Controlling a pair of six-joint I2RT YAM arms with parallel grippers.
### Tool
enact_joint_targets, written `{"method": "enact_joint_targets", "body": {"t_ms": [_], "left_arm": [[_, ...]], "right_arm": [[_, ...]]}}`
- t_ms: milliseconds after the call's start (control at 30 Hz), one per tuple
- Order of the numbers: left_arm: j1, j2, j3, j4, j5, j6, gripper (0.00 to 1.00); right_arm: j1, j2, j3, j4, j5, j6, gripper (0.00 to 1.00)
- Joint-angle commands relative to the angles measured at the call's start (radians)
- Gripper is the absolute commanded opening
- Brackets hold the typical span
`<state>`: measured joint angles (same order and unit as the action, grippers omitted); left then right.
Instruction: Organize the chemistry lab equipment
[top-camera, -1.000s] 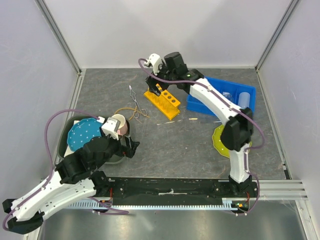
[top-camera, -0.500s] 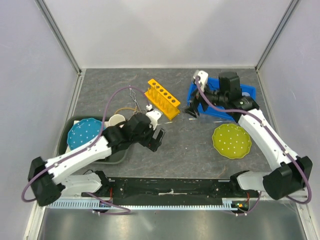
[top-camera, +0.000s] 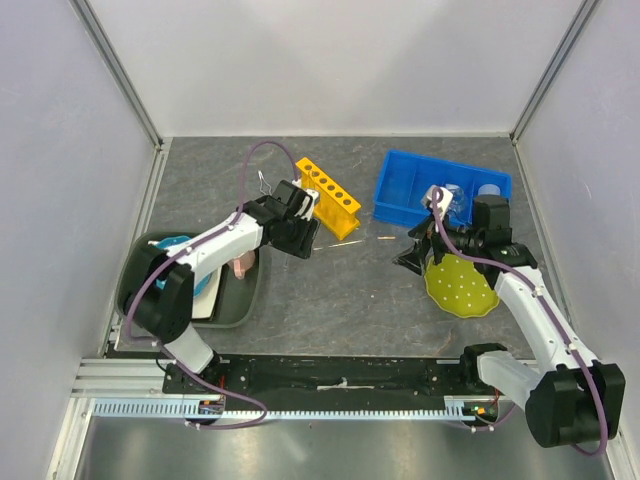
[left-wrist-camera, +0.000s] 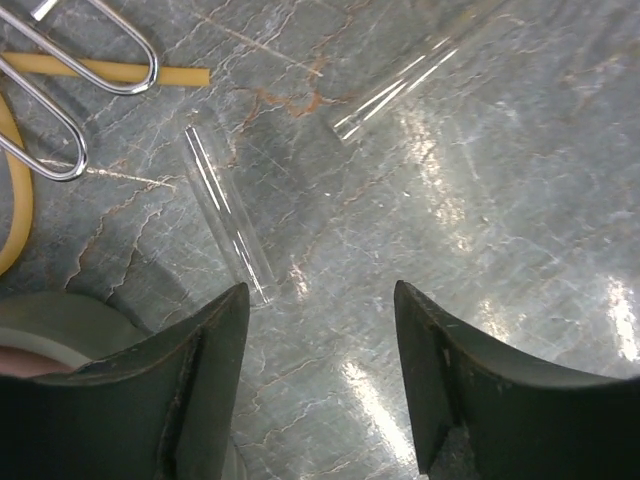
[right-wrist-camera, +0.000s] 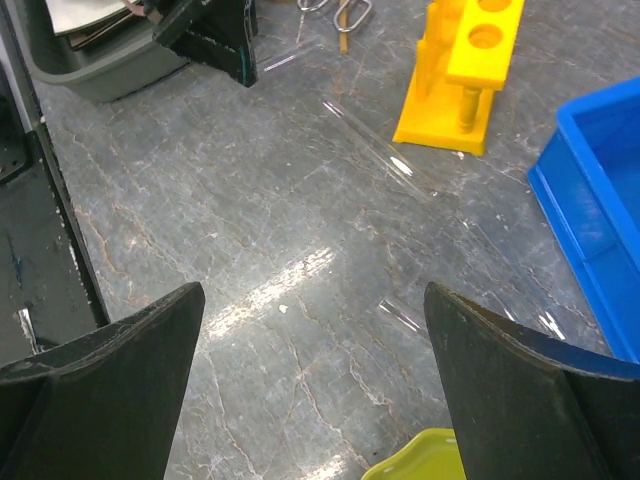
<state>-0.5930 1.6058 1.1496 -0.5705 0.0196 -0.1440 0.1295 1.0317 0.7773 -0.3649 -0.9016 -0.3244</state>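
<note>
The yellow holed rack (top-camera: 327, 197) (right-wrist-camera: 465, 70) stands at mid-table. Thin clear rods lie loose on the grey floor: one rod (left-wrist-camera: 228, 215) just ahead of my left gripper's left fingertip, another rod (left-wrist-camera: 400, 85) farther on. Metal tongs (left-wrist-camera: 70, 60) and the tan rubber loop (left-wrist-camera: 120, 70) lie at the upper left. My left gripper (top-camera: 300, 240) (left-wrist-camera: 320, 300) hovers low beside the rack, open and empty. My right gripper (top-camera: 415, 255) (right-wrist-camera: 315, 300) hangs open over bare floor, with a short clear rod (right-wrist-camera: 405, 315) lying near its right finger and a long rod (right-wrist-camera: 380, 150) ahead.
A blue bin (top-camera: 400, 195) at back right holds a small white bottle (top-camera: 490, 190) and a clear flask (top-camera: 453, 190). A yellow-green dotted plate (top-camera: 462, 283) lies under the right arm. A grey tub (top-camera: 235, 305) at left holds a blue plate (top-camera: 172, 245) and a mug (top-camera: 243, 262).
The left arm swung from over the tub out to the floor beside the rack, jaws narrowing a little. The right arm drew back from the rack toward the yellow-green plate and opened wide.
</note>
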Motion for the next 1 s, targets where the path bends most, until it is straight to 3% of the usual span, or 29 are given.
{"method": "enact_joint_targets", "body": {"t_ms": [0,733,833,967], "left_arm": [[0.021,0.072,0.053,-0.022,-0.044,-0.043,0.63],[0.036,0.27,0.122,-0.066,-0.182,-0.1,0.48],[0.035,0.27,0.117,-0.065,-0.173,-0.106,0.42],[0.035,0.253,0.088,-0.042,-0.133,-0.12,0.26]], "right_arm": [[-0.045,-0.002,-0.001,0.09,-0.077,0.024,0.98],[-0.053,-0.01,0.002,0.038,-0.099,-0.019,0.98],[-0.053,-0.004,0.0,0.038,-0.105,-0.022,0.98],[-0.053,0.004,0.002,0.037,-0.105,-0.025,0.98]]}}
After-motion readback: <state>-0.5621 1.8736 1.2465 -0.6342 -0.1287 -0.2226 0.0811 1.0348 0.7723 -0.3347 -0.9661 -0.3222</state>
